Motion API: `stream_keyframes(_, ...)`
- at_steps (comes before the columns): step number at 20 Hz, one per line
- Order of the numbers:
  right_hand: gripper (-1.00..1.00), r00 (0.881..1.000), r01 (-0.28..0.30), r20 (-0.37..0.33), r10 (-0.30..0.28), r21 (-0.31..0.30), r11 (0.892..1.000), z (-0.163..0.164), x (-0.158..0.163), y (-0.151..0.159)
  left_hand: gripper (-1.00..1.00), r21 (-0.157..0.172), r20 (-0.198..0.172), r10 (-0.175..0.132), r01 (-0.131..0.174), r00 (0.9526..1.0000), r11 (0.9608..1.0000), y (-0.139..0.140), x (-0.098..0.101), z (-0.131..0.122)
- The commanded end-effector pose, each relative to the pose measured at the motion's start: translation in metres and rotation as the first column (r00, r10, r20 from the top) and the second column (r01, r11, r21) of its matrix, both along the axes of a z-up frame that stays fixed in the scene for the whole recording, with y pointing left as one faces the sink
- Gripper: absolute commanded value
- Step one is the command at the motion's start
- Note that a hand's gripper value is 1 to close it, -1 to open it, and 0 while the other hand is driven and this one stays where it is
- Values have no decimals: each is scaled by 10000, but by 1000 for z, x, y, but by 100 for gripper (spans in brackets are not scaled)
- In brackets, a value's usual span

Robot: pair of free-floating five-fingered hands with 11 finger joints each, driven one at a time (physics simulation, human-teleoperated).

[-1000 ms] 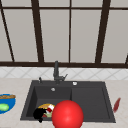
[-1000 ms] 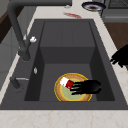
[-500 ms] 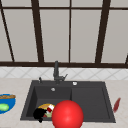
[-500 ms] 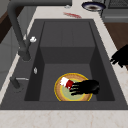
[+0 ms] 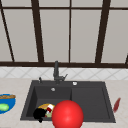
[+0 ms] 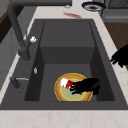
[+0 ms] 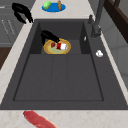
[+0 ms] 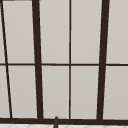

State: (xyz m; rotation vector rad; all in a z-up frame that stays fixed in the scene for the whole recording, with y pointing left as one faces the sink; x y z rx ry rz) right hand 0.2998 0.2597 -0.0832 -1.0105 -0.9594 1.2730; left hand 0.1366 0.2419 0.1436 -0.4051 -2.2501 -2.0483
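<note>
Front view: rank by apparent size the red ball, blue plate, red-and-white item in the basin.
1. red ball, though it sits nearest the camera, so its size is inflated.
2. blue plate, cut by the left edge.
3. red-and-white item, beside the left hand.

Plate's right edge hidden behind red sphere [image 5: 67,114]

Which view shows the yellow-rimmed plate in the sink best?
The left side view: the plate lies nearly whole, a hand over its edge. The right side view shows it farther off; in the front view a red ball hides its right edge.
</note>
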Motion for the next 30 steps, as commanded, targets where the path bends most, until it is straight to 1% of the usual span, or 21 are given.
stream_keyframes(1,100,9951,49,-983,49,992,9951,0,-2,-6,0,0,0,0,0,10000,10000,0,0,0)
stream_keyframes(2,100,9971,-117,-738,164,635,9979,2,-1,-7,0,0,0,0,0,10000,10000,0,0,0)
stream_keyframes(3,100,9977,-88,-661,127,591,9982,6,-3,-7,0,0,0,0,0,10000,10000,0,0,0)
stream_keyframes(4,100,9976,-67,-683,117,723,9974,6,-3,-7,0,0,0,0,0,10000,10000,0,0,0)
stream_keyframes(6,100,9995,-283,-97,293,906,9955,5,-7,-10,0,0,0,0,0,10000,10000,0,0,0)
stream_keyframes(9,100,9972,-255,732,158,1327,9908,7,-13,-13,0,0,0,0,0,10000,10000,0,0,0)
stream_keyframes(12,100,9884,-202,1517,-72,1781,9838,7,-16,-14,0,0,0,0,0,10000,10000,0,0,0)
stream_keyframes(13,100,9835,-197,1805,-146,1872,9821,9,-18,-14,0,0,0,0,0,10000,10000,0,0,0)
stream_keyframes(15,100,9687,-327,2474,-209,2108,9770,19,-21,-17,0,0,0,0,0,10000,10000,0,0,0)
stream_keyframes(16,-100,9619,-570,2733,-89,2322,9710,25,-21,-20,0,0,0,0,0,10000,10000,0,0,0)
stream_keyframes(17,-100,9604,-685,2784,-41,2503,9657,26,-20,-17,0,0,0,0,0,10000,10000,0,0,0)
stream_keyframes(18,-100,9592,-829,2823,127,2381,9677,28,-19,-16,0,0,0,0,0,10000,10000,0,0,0)
stream_keyframes(19,-100,9508,-927,3090,239,2099,9733,25,-20,-12,0,0,0,0,0,10000,10000,0,0,0)
stream_keyframes(20,-100,9466,-917,3216,252,1935,9768,31,-21,-11,0,0,0,0,0,10000,10000,0,0,0)
stream_keyframes(21,-100,9470,-921,3197,298,1813,9791,34,-23,-10,0,0,0,0,0,10000,10000,0,0,0)
stream_keyframes(23,-100,9486,-955,3151,300,1946,9762,40,-23,-11,0,0,0,0,0,10000,10000,0,0,0)
stream_keyframes(24,-100,9646,-991,2602,436,2041,9739,45,-22,-11,0,0,0,0,0,10000,10000,0,0,0)
stream_keyframes(25,-100,9693,-1008,2408,493,2064,9733,50,-22,-11,0,0,0,0,0,10000,10000,0,0,0)
stream_keyframes(27,-100,9758,-935,2139,460,2179,9715,57,-22,-11,0,0,0,0,0,10000,10000,0,0,0)
stream_keyframes(30,-100,9817,-775,1877,335,2324,9695,71,-22,-14,0,0,0,0,0,10000,10000,0,0,0)
